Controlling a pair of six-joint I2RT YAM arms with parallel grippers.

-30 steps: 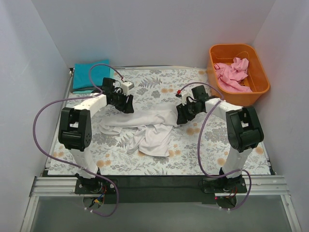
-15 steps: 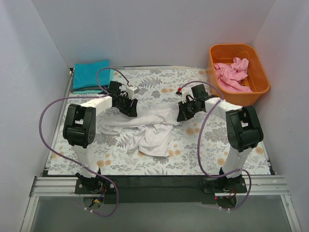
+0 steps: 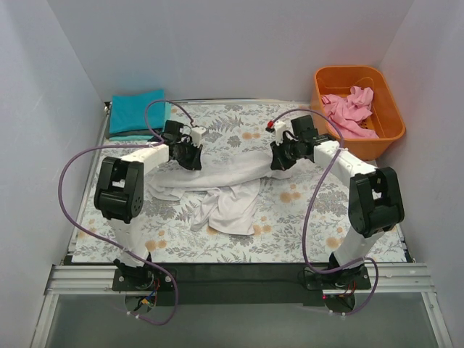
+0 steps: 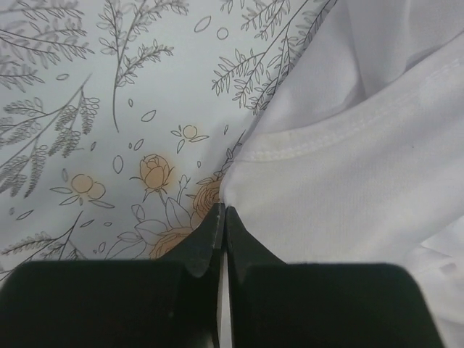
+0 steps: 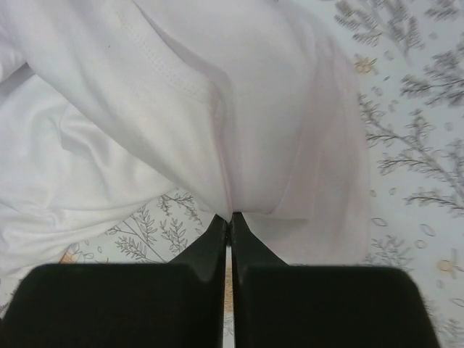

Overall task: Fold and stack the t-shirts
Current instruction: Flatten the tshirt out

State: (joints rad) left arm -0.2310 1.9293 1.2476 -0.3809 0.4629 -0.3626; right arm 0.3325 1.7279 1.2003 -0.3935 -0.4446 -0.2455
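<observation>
The white t-shirt (image 3: 228, 185) lies crumpled in the middle of the flowered table. My left gripper (image 3: 190, 157) is shut on its left edge; the left wrist view shows the jaws (image 4: 223, 216) pinching the hem of the white cloth (image 4: 348, 174). My right gripper (image 3: 279, 161) is shut on its right end; the right wrist view shows the jaws (image 5: 230, 219) pinching a fold of the white cloth (image 5: 217, 109). The teal t-shirt (image 3: 135, 113) lies folded at the back left. The pink t-shirt (image 3: 349, 110) lies bunched in the orange tub (image 3: 391, 123).
The orange tub stands at the back right corner. White walls close the table on three sides. Purple cables loop off both arms. A black strip (image 3: 232, 272) runs along the near edge by the arm bases.
The right gripper has moved slightly toward the back of the table with the white t-shirt's right end, stretching the cloth's upper edge between the grippers. The right arm has reached out farther.
</observation>
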